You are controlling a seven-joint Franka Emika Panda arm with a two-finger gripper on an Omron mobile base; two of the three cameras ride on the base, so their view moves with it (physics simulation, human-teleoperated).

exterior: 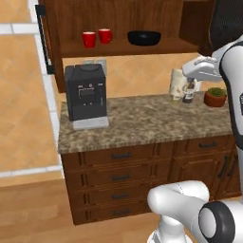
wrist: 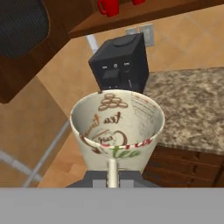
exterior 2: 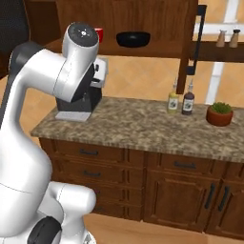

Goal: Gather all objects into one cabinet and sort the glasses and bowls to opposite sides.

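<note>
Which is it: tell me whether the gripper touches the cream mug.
Touching. In the hand view the gripper is shut on the cream mug, pinching its handle.

In the right base view the arm's white elbow covers most of the coffee machine [exterior 2: 80, 102] and all but a sliver of one red mug [exterior 2: 98, 33] at 11 o'clock. In the hand view the fingertips show below the cream-white mug [wrist: 117, 129], gripping its handle; the second red mug [wrist: 108, 6] is cut by the top edge. In the left base view the bottles [exterior: 189, 92] sit partly behind the hand.
</note>
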